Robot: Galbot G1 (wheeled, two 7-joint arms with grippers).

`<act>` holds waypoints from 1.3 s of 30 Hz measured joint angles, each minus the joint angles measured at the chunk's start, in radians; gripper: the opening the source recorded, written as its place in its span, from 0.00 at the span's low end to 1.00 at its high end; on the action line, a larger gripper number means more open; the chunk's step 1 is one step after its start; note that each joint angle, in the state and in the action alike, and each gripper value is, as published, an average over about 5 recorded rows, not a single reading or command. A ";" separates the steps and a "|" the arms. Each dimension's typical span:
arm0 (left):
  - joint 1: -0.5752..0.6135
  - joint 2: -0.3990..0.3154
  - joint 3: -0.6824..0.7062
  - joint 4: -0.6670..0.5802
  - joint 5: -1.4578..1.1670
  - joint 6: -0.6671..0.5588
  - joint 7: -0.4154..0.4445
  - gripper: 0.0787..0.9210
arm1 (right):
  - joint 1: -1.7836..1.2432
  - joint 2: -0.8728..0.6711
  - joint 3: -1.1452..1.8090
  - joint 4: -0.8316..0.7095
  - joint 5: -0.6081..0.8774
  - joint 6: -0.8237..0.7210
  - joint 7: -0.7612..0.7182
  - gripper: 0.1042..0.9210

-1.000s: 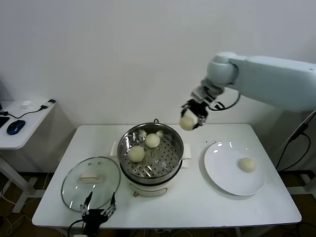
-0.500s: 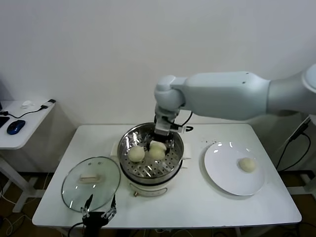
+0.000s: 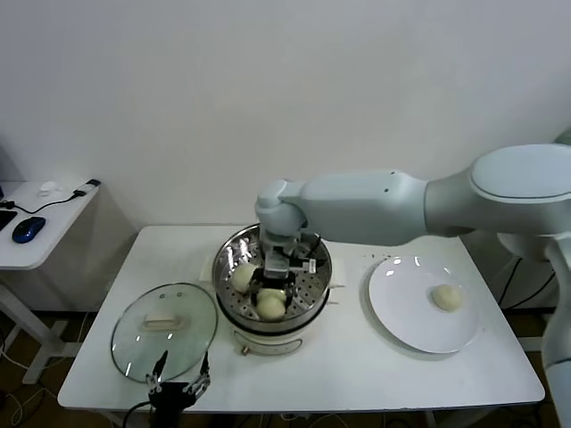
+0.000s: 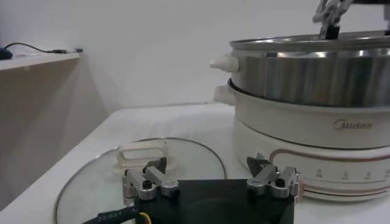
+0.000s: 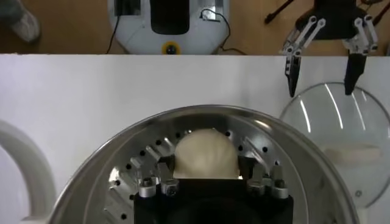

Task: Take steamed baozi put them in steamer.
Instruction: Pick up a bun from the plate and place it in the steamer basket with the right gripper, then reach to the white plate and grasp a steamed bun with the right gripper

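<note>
Third bun being set into the steamer (image 3: 273,283).
Right gripper (image 3: 270,290) pinches a baozi (image 5: 204,154) over the tray; next, release it and fetch the plate's (image 3: 401,321) bun (image 3: 447,298).

Bright, even, soft-shadowed indoor light

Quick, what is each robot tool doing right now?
Left tool: open, empty, beside the glass lid.
Right tool: closed on a baozi, down inside the steamer.
</note>
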 measured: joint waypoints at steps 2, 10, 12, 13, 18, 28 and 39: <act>0.002 0.000 0.000 -0.001 -0.001 -0.001 -0.001 0.88 | -0.006 0.007 0.001 -0.009 -0.003 0.007 0.001 0.75; 0.005 0.000 0.002 -0.005 -0.002 -0.005 -0.002 0.88 | 0.005 0.009 0.011 -0.022 0.015 0.048 -0.017 0.88; 0.006 0.000 0.003 -0.007 -0.002 -0.006 -0.002 0.88 | 0.022 0.002 0.013 -0.023 0.031 0.056 -0.028 0.88; 0.006 0.000 0.004 -0.008 -0.002 -0.006 -0.002 0.88 | 0.032 -0.002 0.012 -0.024 0.041 0.059 -0.035 0.88; 0.006 -0.001 0.005 -0.012 -0.001 -0.008 -0.001 0.88 | 0.104 -0.043 -0.008 -0.039 0.128 0.067 -0.078 0.88; 0.001 0.006 0.003 -0.012 -0.010 -0.016 0.000 0.88 | 0.285 -0.246 -0.162 -0.117 0.315 -0.060 -0.136 0.88; 0.001 0.005 -0.011 -0.025 -0.020 -0.014 0.004 0.88 | 0.225 -0.568 -0.238 -0.179 0.311 -0.298 -0.098 0.88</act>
